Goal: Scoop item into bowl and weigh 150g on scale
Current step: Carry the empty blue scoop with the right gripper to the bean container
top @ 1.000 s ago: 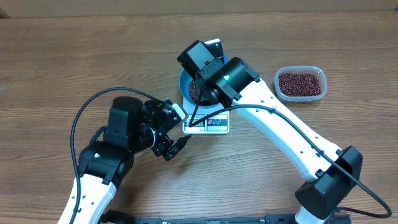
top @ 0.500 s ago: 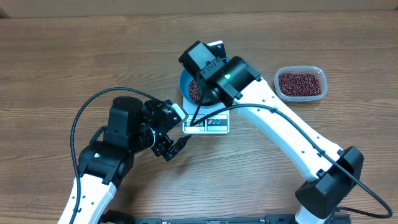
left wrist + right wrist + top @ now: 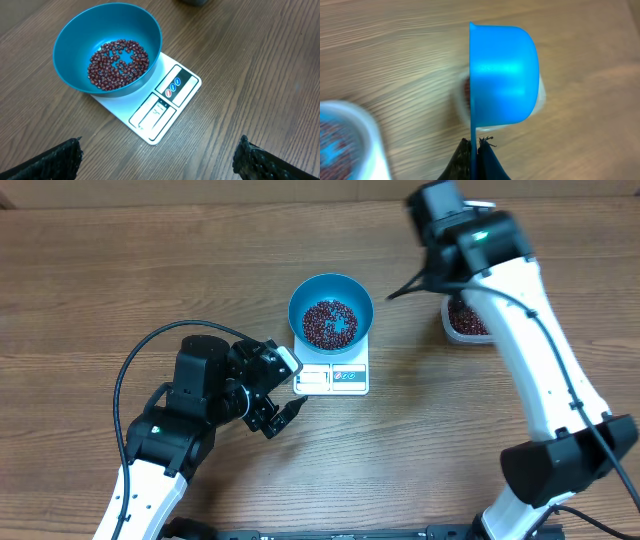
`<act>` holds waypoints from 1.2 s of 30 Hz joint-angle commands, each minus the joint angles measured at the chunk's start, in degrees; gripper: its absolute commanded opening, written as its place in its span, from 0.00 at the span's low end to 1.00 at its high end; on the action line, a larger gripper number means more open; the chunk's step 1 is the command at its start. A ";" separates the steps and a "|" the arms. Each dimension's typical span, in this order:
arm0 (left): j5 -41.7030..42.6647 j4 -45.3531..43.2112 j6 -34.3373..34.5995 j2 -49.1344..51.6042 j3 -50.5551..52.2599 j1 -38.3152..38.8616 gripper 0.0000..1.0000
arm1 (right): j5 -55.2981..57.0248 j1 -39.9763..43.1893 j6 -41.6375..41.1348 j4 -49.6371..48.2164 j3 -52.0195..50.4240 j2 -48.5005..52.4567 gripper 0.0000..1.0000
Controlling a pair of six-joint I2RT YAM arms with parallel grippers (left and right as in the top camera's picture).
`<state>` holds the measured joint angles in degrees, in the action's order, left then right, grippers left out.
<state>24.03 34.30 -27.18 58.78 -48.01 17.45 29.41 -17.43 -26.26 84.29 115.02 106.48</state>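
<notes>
The right gripper [image 3: 475, 146] is pressed together on the thin handle of a small blue scoop [image 3: 502, 75], its dark fingertips meeting at the bottom centre of the wrist view. The scoop stands edge-on, with its rim a straight vertical line and its cup bulging to the right; whether it carries anything cannot be told. Behind it, blurred, shows the pale rim of a clear tub [image 3: 541, 94]. In the overhead view that arm reaches to the upper right of the frame and covers part of the tub [image 3: 458, 322], in which red-brown beans lie.

The left gripper [image 3: 157, 161] is spread wide and holds nothing. Its two dark fingers [image 3: 55, 160] sit in the bottom corners of its wrist view, and overhead it hovers at lower left of centre, just beside the scale's front corner.

The blue bowl [image 3: 300, 292] stands on the white scale [image 3: 332, 378] at the middle of the wooden table [image 3: 100, 280]. A thin layer of beans [image 3: 330, 325] covers its bottom. The scale's display [image 3: 157, 110] is too small to read.
</notes>
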 commanded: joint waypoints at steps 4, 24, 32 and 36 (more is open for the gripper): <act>1.05 0.02 0.20 0.09 0.31 -0.55 0.99 | -2.91 6.10 2.95 1.29 1.11 -1.77 0.04; 1.05 0.15 0.20 0.09 0.31 -0.55 1.00 | -2.86 9.20 3.17 4.81 0.37 8.72 0.04; 1.05 0.15 0.20 0.09 0.31 -0.55 1.00 | -2.60 9.20 3.17 6.80 0.37 11.13 0.04; 1.05 0.15 0.17 0.09 0.31 -0.55 1.00 | -1.53 9.20 3.15 7.80 0.33 12.94 0.04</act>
<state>24.03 34.50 -27.18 58.78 -48.01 17.45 26.17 -8.27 -23.29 91.81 115.00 117.19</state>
